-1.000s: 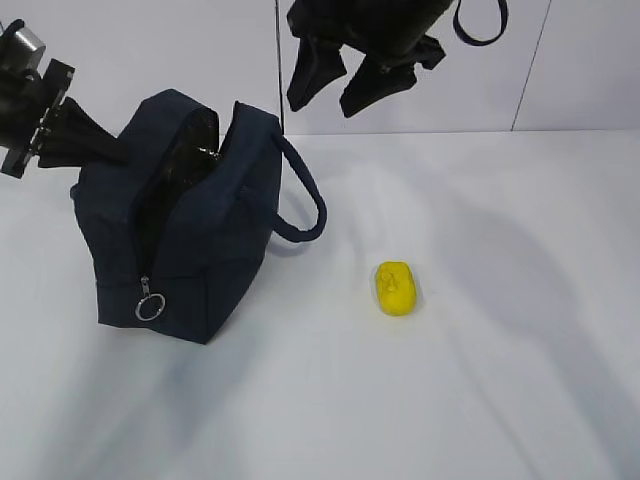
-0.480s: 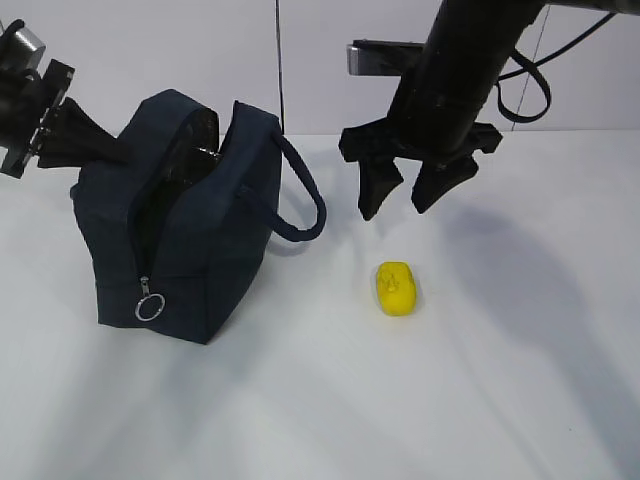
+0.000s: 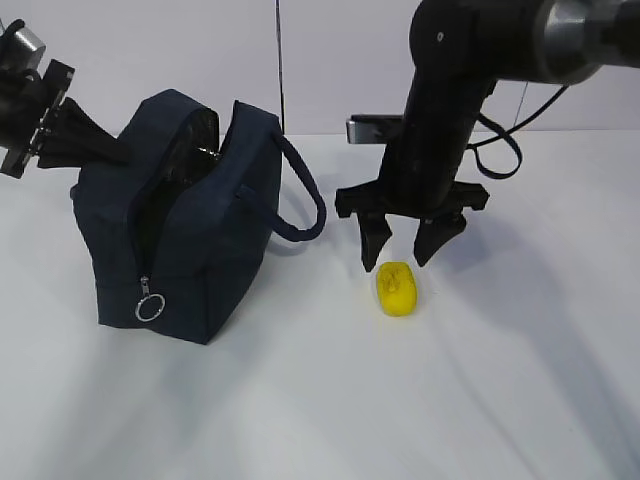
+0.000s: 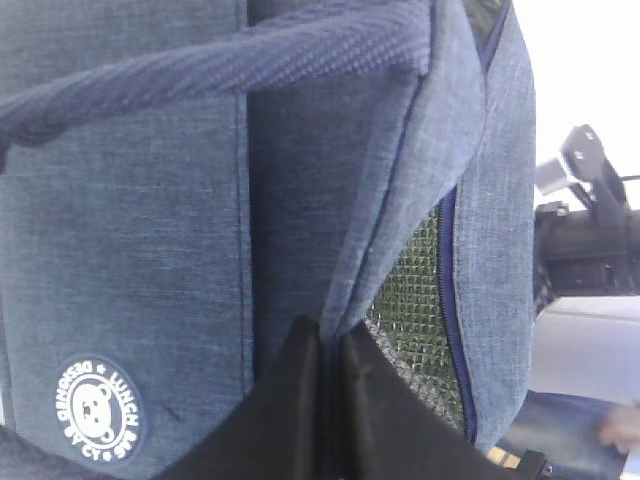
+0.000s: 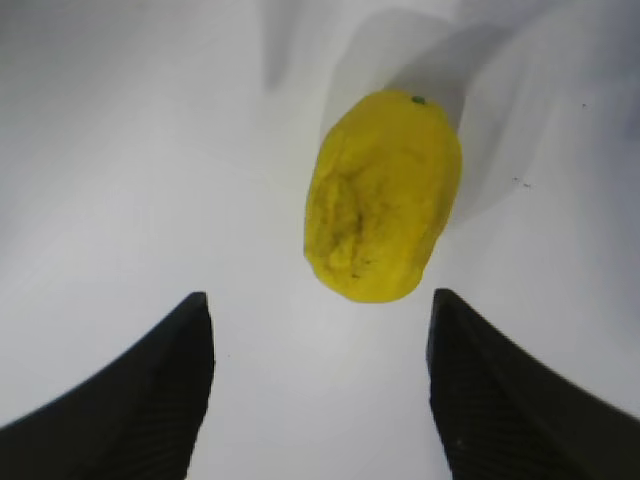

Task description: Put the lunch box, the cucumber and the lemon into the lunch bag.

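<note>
1. We see the lunch bag (image 3: 190,225) standing on the white bench (image 3: 330,400) at the left of the exterior view, its top zipper open and a silver ring pull (image 3: 149,306) hanging at its lower front corner.
2. One padded handle (image 3: 300,190) loops out to the right of the bag, toward the centre of the frame.
3. In the left wrist view we read a round white badge (image 4: 97,411) at the lower left of the bag's side panel, with a bear face and the words "LUNCH" and "DESIGN"; the remaining letters are too small for us to make out.
4. The left claw (image 4: 328,400) is pressed together on the fabric edge of the bag's opening, beside the silvery quilted lining (image 4: 415,300); in the exterior view it sits at the upper left, against the bag's far side.
5. The lemon (image 3: 396,287) lies on the bench right of centre, well apart from the bag.
6. The right claw (image 3: 401,250) hangs just above the lemon with its fingers (image 5: 130,400) spread wide; in the right wrist view the lemon lies between and beyond the two tips, touching neither.
7. We cannot see the lunch box or the cucumber in any view.
</note>
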Available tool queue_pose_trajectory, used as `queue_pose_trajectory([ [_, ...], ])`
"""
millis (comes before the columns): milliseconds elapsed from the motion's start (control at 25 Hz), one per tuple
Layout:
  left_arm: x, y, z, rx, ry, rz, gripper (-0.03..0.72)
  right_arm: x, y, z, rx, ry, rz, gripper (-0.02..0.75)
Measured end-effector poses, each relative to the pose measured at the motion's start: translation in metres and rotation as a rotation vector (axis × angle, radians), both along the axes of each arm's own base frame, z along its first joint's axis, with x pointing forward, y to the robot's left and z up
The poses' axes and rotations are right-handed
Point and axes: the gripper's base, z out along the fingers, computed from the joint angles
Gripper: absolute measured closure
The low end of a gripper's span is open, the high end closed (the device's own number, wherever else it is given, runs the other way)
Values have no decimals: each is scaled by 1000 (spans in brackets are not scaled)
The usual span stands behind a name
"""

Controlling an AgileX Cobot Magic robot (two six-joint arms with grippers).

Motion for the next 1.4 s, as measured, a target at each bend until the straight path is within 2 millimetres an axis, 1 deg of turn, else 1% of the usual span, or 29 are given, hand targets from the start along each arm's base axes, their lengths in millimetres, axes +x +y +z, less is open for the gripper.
queue_pose_trajectory([
  [160,0,0,0,0,0,0,697,4,0,-25,-34,50,-18,237],
  [320,0,0,0,2,0,-1,697,7,-1,-38,-71,67,-43,237],
  [480,0,0,0,2,0,-1,697,7,-2,-41,-76,71,-56,237],
  [960,0,0,0,2,0,-1,697,7,-2,-41,-80,70,-75,238],
  [1160,0,0,0,2,0,-1,697,10,-2,-41,-74,45,-77,239],
  [1240,0,0,0,2,0,-1,697,10,-2,-43,-76,45,-76,239],
  [1400,0,0,0,3,0,-1,697,11,-1,-53,-85,66,-78,239],
])
